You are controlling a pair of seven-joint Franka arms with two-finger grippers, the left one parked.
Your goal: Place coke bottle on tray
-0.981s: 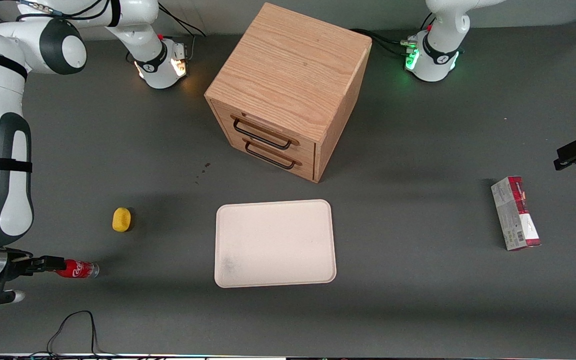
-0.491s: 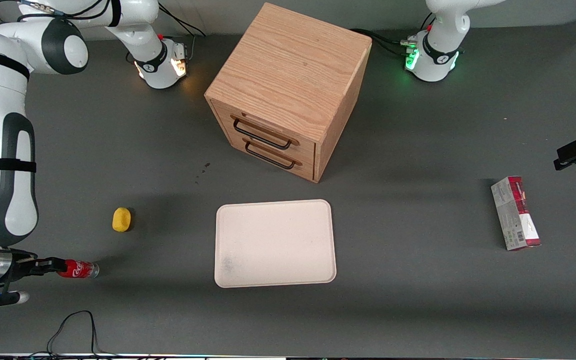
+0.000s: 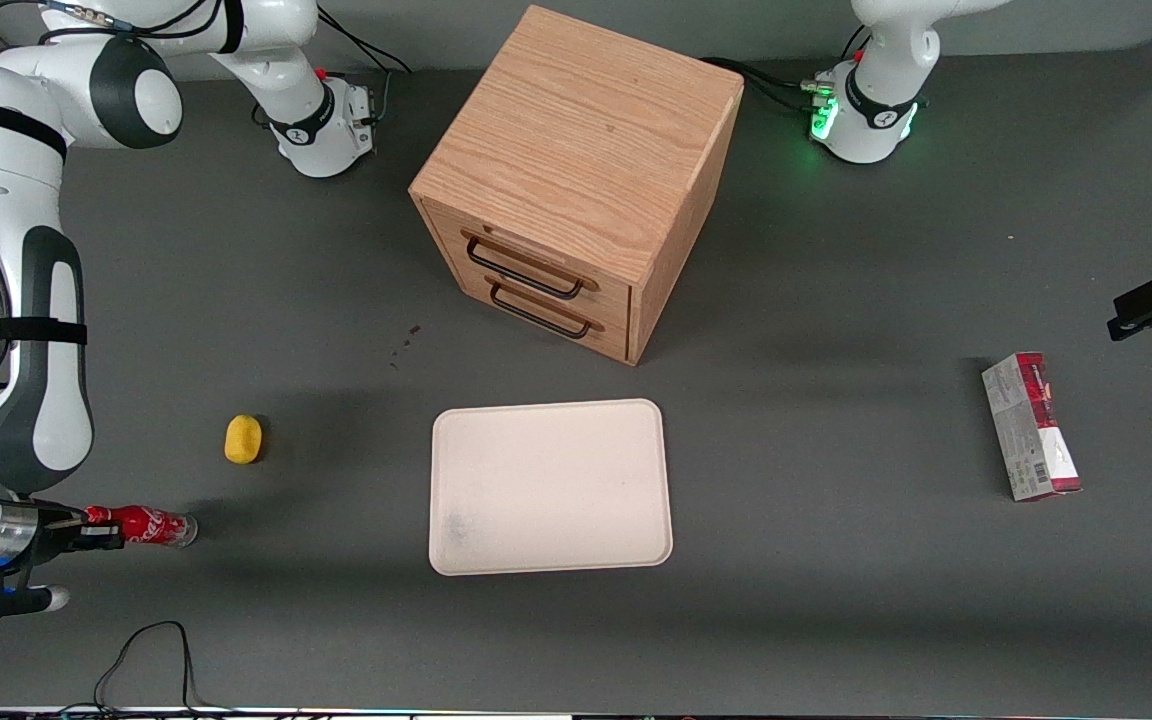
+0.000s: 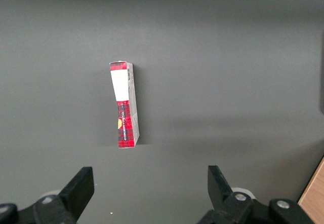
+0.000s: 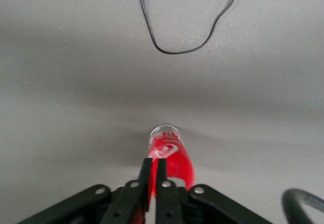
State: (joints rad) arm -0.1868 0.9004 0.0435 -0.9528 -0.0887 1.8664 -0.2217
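The coke bottle (image 3: 151,526) is a small red bottle with white script. It stands on the grey table at the working arm's end, with its clear base down and its cap end up. My right gripper (image 3: 101,533) is at its cap end, well above the table. In the right wrist view the gripper (image 5: 154,162) has its jaws nearly together on the bottle's (image 5: 173,158) narrow end, with red showing between them. The cream-white tray (image 3: 551,405) lies flat at mid-table and holds nothing.
A yellow rounded lump (image 3: 243,439) lies a little farther from the camera than the bottle. A wooden two-drawer cabinet (image 3: 576,170) stands farther back than the tray. A red-and-grey carton (image 3: 1031,425) lies toward the parked arm's end (image 4: 124,105). A black cable (image 3: 151,650) (image 5: 177,31) loops near the front edge.
The bottle has shifted slightly as the gripper closed on its cap end. The arm's upper links have shifted slightly toward the table's middle.
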